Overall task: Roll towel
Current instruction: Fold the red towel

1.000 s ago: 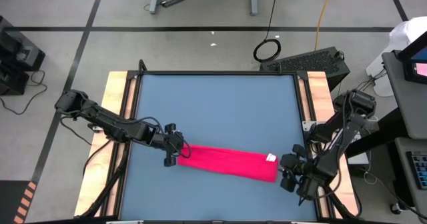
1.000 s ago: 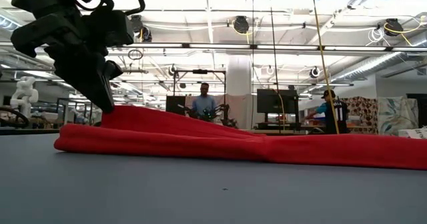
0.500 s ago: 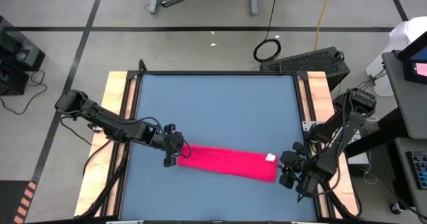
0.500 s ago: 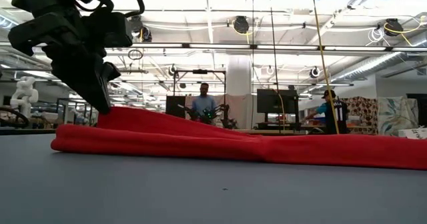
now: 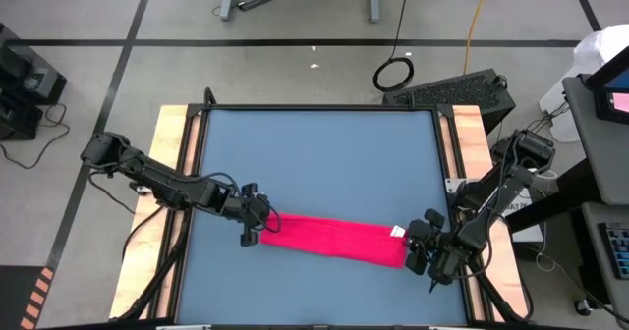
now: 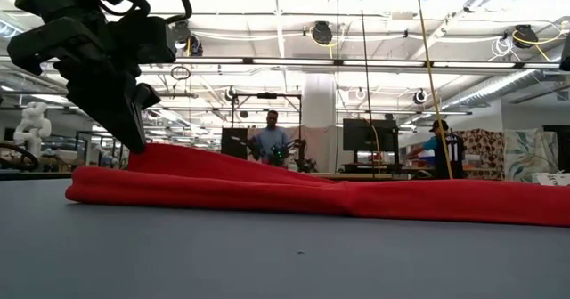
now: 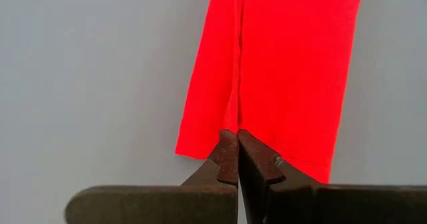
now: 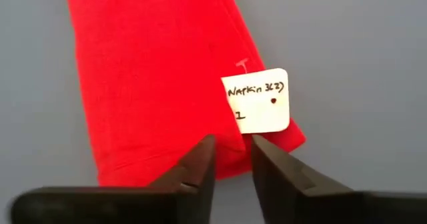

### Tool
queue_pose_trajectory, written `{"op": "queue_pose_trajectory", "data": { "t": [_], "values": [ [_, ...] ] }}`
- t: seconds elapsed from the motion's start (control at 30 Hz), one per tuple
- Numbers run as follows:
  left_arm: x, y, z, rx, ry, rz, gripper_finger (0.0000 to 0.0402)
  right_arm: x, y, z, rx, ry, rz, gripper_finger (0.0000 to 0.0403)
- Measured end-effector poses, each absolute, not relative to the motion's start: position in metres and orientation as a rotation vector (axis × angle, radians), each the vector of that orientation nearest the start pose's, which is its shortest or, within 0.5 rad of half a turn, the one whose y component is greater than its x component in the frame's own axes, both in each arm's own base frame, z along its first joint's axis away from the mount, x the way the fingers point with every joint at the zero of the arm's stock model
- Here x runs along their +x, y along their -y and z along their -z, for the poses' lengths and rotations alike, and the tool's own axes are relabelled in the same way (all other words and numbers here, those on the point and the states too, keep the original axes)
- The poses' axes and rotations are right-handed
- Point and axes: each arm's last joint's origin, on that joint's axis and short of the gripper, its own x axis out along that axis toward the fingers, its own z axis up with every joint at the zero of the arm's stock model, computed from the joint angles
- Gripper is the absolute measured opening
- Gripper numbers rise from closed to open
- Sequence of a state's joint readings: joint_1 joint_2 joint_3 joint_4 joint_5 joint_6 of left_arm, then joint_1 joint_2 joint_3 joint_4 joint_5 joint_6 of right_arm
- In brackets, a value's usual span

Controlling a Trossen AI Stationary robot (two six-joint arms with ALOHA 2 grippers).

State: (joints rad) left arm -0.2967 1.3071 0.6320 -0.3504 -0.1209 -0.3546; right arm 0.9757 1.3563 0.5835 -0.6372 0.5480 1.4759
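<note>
Blue table (image 5: 314, 163): left gripper (image 5: 257, 225) pinches towel (image 5: 334, 240), right gripper (image 5: 421, 249) parted

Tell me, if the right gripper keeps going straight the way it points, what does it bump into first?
Most likely the towel. The right gripper is open and aimed at the towel's near end, right by the white tag, so its fingers would probably meet the cloth edge there. How high it sits above the table is unclear.
</note>
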Motion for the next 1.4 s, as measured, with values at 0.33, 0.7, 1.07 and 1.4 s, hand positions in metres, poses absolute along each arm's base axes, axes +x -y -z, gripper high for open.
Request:
{"op": "queue_pose_trajectory", "data": {
  "t": [0.33,0.7,1.07,1.4],
  "values": [
    [0.22,0.064,-0.169,-0.096,-1.022,-0.013,0.0,0.126,-0.159,-0.145,0.357,-0.94,0.335,0.0007],
    [0.221,0.063,-0.169,-0.099,-1.011,-0.056,0.003,0.125,-0.158,-0.145,0.344,-0.943,0.341,0.0002],
    [0.223,0.06,-0.19,0.009,-1.031,-0.151,0.0085,0.125,-0.158,-0.145,0.342,-0.932,0.343,0.0001],
    [0.243,0.074,-0.181,-0.066,-0.743,0.075,0.0086,0.134,-0.16,-0.152,0.242,-0.673,0.346,0.0001]
  ]
}}
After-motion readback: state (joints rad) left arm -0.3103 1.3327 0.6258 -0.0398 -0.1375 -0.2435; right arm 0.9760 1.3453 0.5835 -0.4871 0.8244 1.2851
